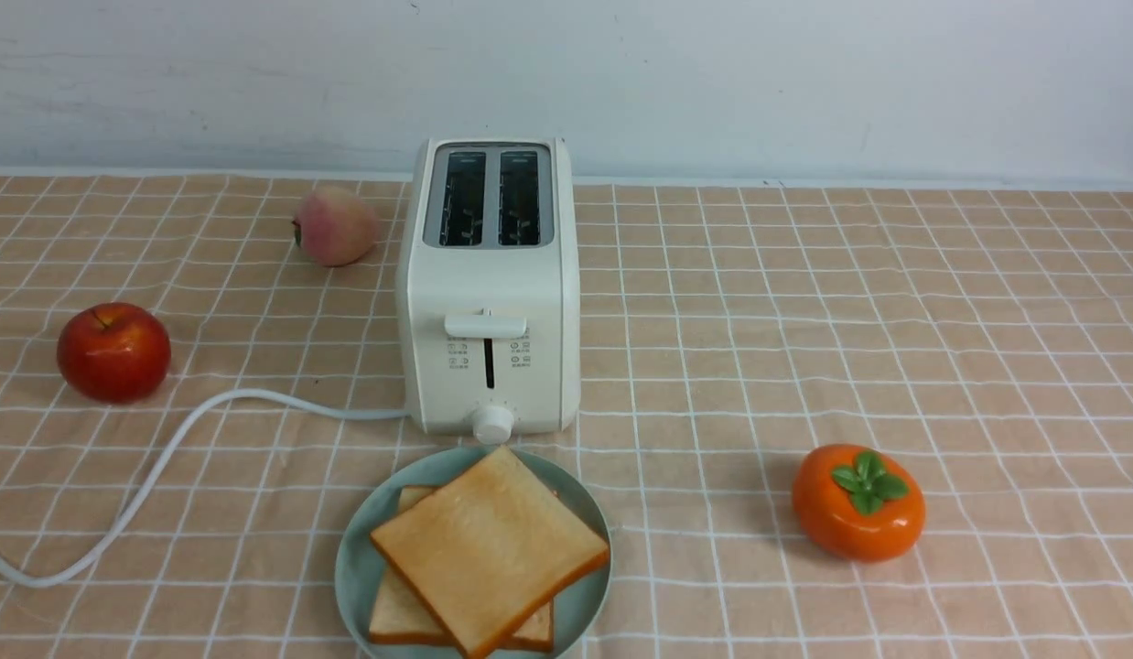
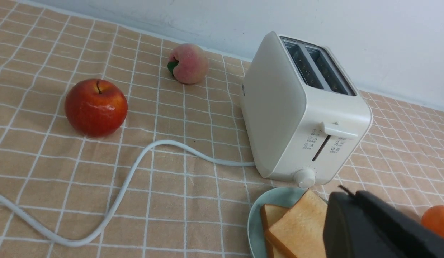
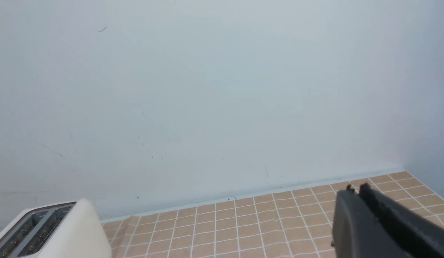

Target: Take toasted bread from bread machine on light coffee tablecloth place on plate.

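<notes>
Two slices of toasted bread lie stacked on the teal plate in front of the cream bread machine, whose two slots show no bread. All rest on the tan checked tablecloth. In the left wrist view the toast, plate and bread machine show, with my left gripper shut and empty, held up short of the plate. My right gripper is shut and empty, raised, facing the wall, with the bread machine at the frame's corner. Neither gripper shows in the front view.
A red apple and a peach lie left of the bread machine. An orange persimmon lies at the front right. The white cord curves from the bread machine toward the front left. A pale wall stands behind.
</notes>
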